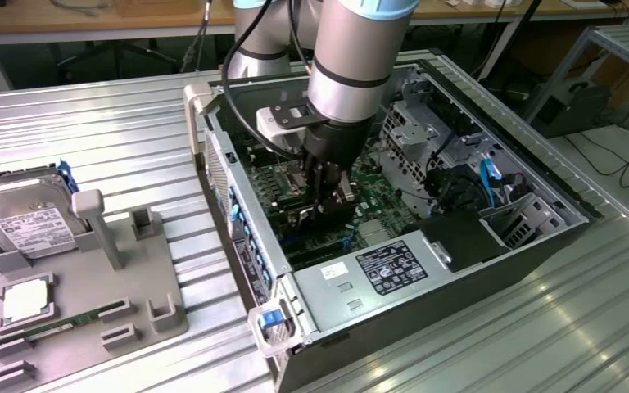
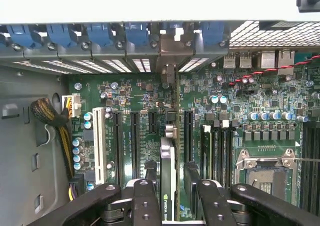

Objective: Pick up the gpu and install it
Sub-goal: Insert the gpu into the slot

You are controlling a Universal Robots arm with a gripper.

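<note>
I see the open computer case (image 1: 424, 205) lying on its side on the ribbed metal table (image 1: 107, 139), motherboard (image 2: 240, 111) facing up. My arm (image 1: 347, 57) reaches straight down into it. The gripper (image 2: 172, 196) is part open around the gpu (image 2: 167, 171), a finger on each side, not yet closed on it. The card stands on edge over the motherboard, its long axis running parallel with the expansion slots (image 2: 134, 141) toward the case's rear bracket wall (image 2: 170, 46). On the exterior view's left, a grey parts tray (image 1: 85, 303) holds a hard drive (image 1: 25, 221).
</note>
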